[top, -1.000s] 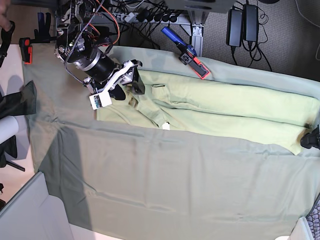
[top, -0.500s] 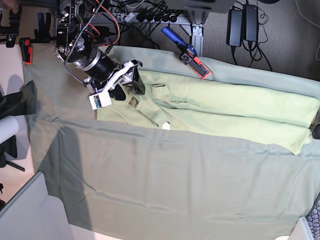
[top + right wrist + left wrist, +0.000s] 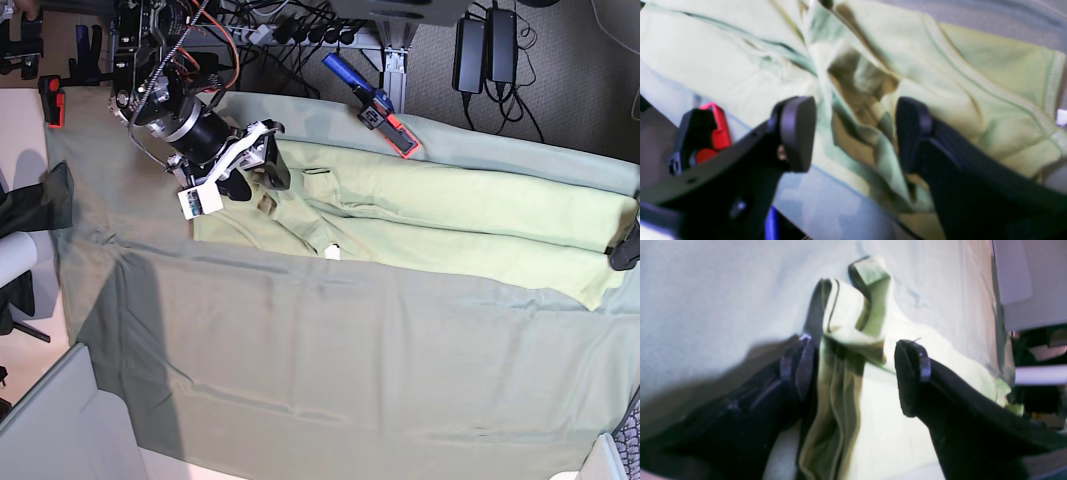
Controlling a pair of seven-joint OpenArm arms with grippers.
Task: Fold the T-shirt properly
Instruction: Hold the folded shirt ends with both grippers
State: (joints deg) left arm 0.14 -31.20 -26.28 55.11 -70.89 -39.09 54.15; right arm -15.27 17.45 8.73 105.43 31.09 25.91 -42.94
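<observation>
The light yellow-green T-shirt [image 3: 450, 215] lies folded lengthwise in a long band across the far half of the table, its white neck tag [image 3: 332, 252] at the front fold. My right gripper [image 3: 256, 168] sits over the shirt's left end. In the right wrist view it [image 3: 855, 133] is open, its fingers straddling bunched, creased shirt fabric [image 3: 860, 83]. My left gripper [image 3: 626, 248] is at the shirt's right end, mostly cut off by the frame edge. In the left wrist view it [image 3: 855, 370] is open with layered shirt edges [image 3: 836, 400] between the fingers.
The grey-green table cloth [image 3: 350, 380] covers the table. A blue and red clamp [image 3: 375, 105] holds its far edge, and another red clamp [image 3: 52, 100] sits at the far left. Cables and power bricks [image 3: 485, 50] lie behind. A black object [image 3: 40, 200] and a white roll [image 3: 15, 255] are at the left.
My left gripper at the right edge has shifted slightly toward the far side along the shirt's end. The right arm and the shirt have not visibly moved.
</observation>
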